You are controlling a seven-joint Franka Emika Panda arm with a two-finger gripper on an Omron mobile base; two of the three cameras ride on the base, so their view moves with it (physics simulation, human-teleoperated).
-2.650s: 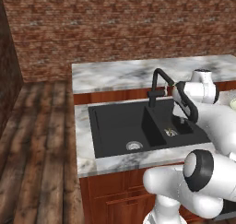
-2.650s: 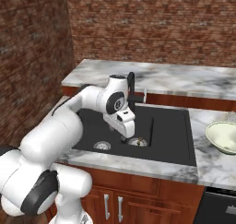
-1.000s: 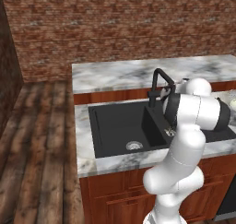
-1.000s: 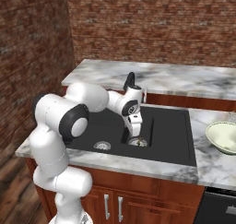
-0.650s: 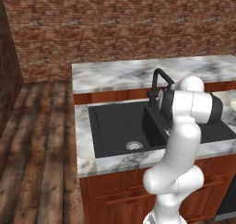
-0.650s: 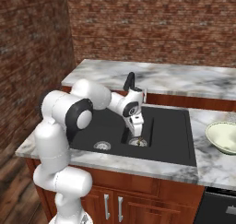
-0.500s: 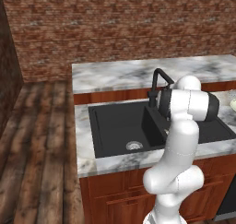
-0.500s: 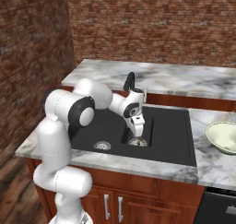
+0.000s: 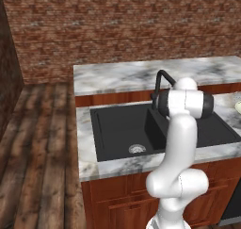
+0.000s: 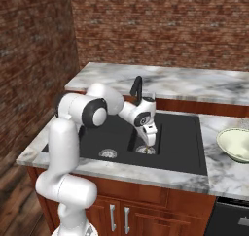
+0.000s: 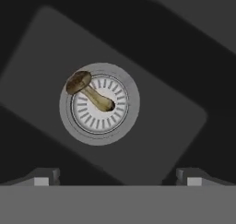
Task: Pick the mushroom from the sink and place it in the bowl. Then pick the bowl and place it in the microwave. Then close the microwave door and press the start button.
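1. One mushroom [image 11: 90, 91]: brown rounded cap, pale stem, lying on its side across the round slotted steel drain [image 11: 99, 104] in the right basin.
2. One sink [image 10: 180, 133]: matte black, two rectangular basins, thin angular black faucet [image 10: 137, 89].
3. One gripper [image 10: 150, 143] pointing down over that drain, jaws released, spread wide, grasping nothing.
4. One bowl [image 10: 235, 144]: cream, round, glossy, on the marble counter [image 10: 221, 172] right of the sink.
5. Brick wall [image 9: 117, 25], wood plank floor [image 9: 33, 143].

We bend our arm forward at the elbow, wrist tipped down, pincer [image 10: 150, 143] pointing downward with jaws spread wide.
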